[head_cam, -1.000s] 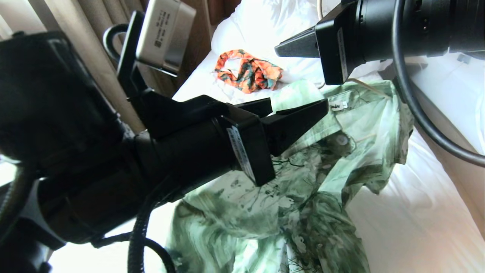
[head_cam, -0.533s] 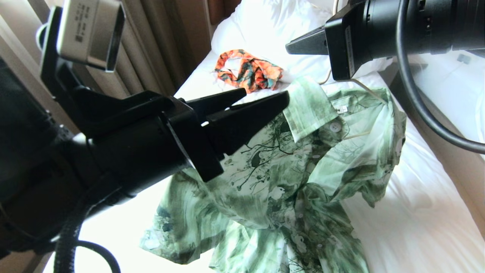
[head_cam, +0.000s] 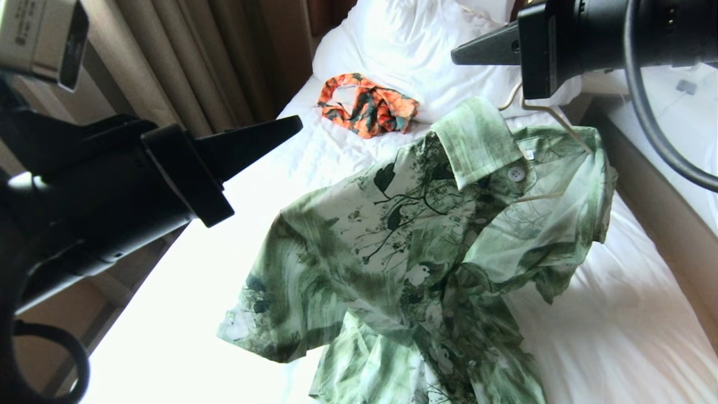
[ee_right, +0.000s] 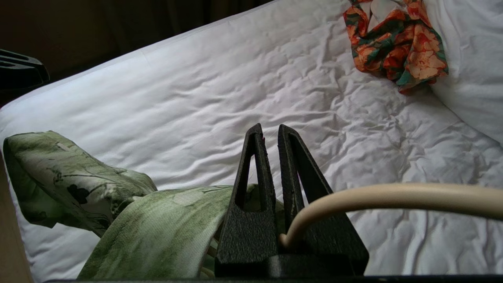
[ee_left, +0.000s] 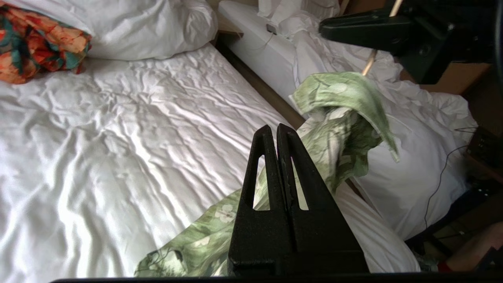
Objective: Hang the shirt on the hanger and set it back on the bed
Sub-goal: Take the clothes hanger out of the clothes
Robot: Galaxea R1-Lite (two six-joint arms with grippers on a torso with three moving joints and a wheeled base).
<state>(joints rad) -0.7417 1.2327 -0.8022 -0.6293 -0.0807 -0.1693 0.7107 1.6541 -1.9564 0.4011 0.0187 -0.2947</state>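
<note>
Head view: shirt (head_cam: 426,252) draped on hanger (head_cam: 552,120) above bed (head_cam: 617,325), right gripper (ee_right: 271,135) clamped on hanger hook at far right, left gripper (ee_left: 277,133) pressed together, empty, at left.

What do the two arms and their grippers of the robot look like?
Both arms are matte black. Each gripper, left gripper and right gripper, has two tapered, triangular fingers with slot cut-outs. White printed labels sit on the wrists. A silver-grey camera box rides the left arm; black cables loop beside both.
</note>
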